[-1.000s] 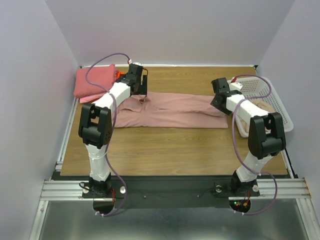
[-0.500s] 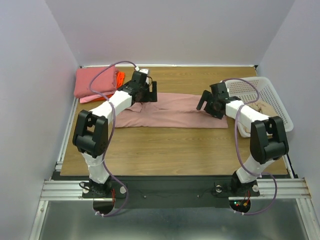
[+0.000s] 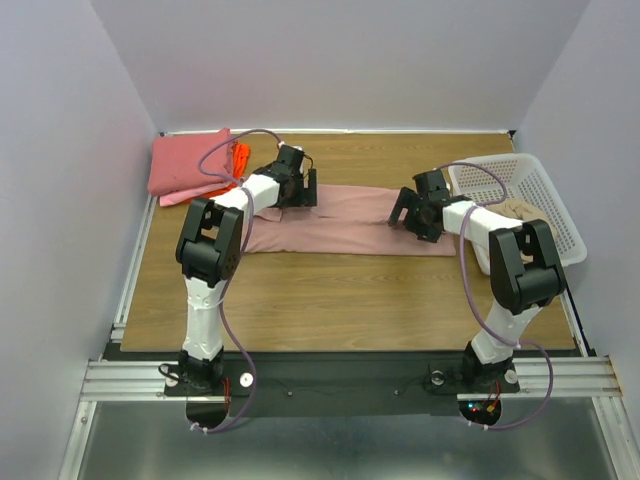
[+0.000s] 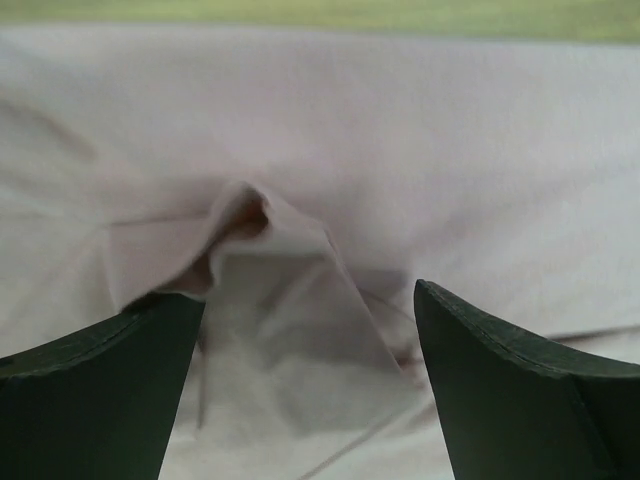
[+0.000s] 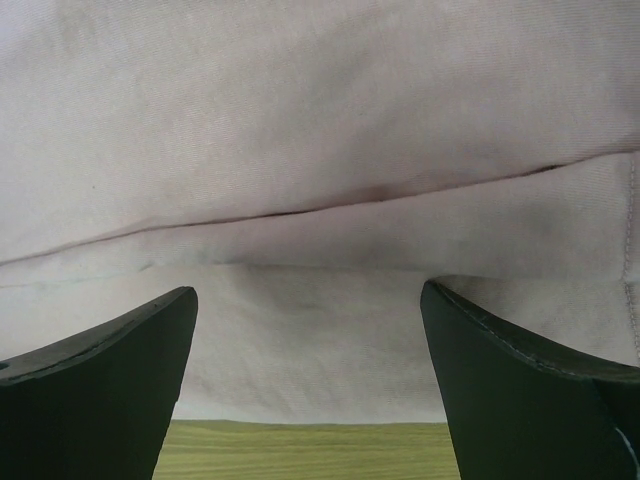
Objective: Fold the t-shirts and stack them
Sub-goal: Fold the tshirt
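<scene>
A dusty-pink t-shirt lies folded into a long band across the middle of the table. My left gripper is open and sits low over its left part, by a raised cloth fold. My right gripper is open over the shirt's right part; its view shows the cloth and a seam between the jaws, with bare wood at the bottom. Coral-pink shirts with an orange-red one beside them lie stacked at the far left. A beige shirt lies in the basket.
A white lattice basket stands at the right edge of the table. The wooden table ends at a metal rail near my bases. Purple cables loop over both arms.
Both grippers have swung inward and lowered onto the dusty-pink shirt, the left from its far-left end, the right from beside the basket. The shirt's left end is still rumpled.
</scene>
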`<move>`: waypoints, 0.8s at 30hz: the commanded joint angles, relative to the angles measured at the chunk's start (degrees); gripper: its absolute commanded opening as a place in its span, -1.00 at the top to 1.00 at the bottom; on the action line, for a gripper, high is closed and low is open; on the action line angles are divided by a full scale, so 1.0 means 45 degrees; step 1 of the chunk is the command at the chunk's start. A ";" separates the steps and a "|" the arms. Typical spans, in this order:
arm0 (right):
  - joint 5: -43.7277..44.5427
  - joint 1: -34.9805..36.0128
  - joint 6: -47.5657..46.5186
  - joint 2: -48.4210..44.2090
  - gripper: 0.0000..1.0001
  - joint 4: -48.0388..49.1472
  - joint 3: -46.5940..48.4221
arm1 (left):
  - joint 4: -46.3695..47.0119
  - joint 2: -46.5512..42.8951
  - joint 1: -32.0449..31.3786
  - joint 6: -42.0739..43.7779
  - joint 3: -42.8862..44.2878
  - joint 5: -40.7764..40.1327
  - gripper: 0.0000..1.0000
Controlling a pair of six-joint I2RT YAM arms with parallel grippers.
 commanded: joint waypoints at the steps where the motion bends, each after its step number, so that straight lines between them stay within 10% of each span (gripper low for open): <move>1: 0.0973 -0.0049 0.0175 0.0112 -1.00 0.0425 -0.0435 | -0.0798 0.0402 0.0749 0.0111 0.1213 -0.1422 -0.97; 16: 0.1228 -0.0616 -0.0077 -0.0649 -1.00 0.0152 -0.0633 | -0.2148 0.0618 0.2880 0.0911 0.4710 -0.1038 -0.97; 24: 0.0526 -0.0616 -0.0528 -0.0708 -1.00 0.0133 0.0345 | -0.1212 -0.2131 0.1632 0.0016 0.1925 -0.1172 -0.97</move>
